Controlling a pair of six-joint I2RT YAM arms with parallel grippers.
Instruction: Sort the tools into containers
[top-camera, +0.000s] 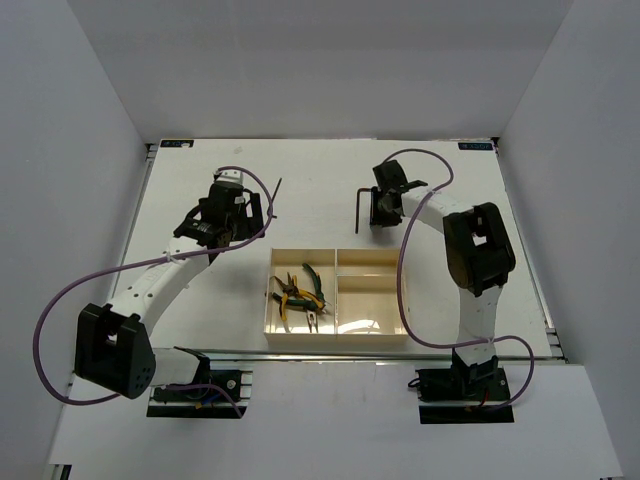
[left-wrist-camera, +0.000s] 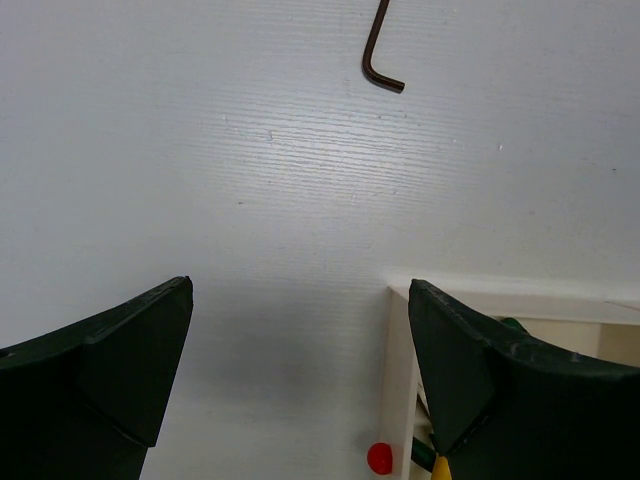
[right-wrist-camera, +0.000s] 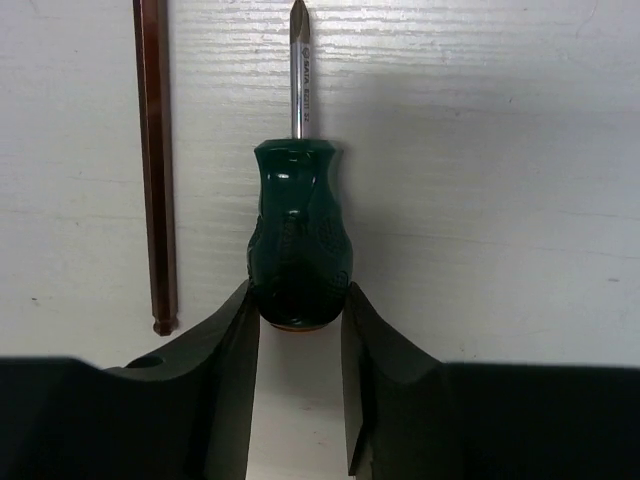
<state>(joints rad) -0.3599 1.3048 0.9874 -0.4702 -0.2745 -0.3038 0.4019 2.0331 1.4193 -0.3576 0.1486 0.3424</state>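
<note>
Looking at the white table (top-camera: 200, 160), you are seeing the cream tray (top-camera: 370, 312) sitting by the middle of the near edge, with the pliers (top-camera: 297, 295) lying piled in its large left compartment. Your left gripper (left-wrist-camera: 300, 288) is hanging spread wide over bare table beside the tray's far left corner. Your right gripper (right-wrist-camera: 297, 290), toward the far edge and right of the middle, is pinching the butt of the green-handled screwdriver (right-wrist-camera: 298, 235), whose shaft is pointing away from the fingers. A dark hex key (right-wrist-camera: 155, 170) is lying just to its left, not touching it.
</note>
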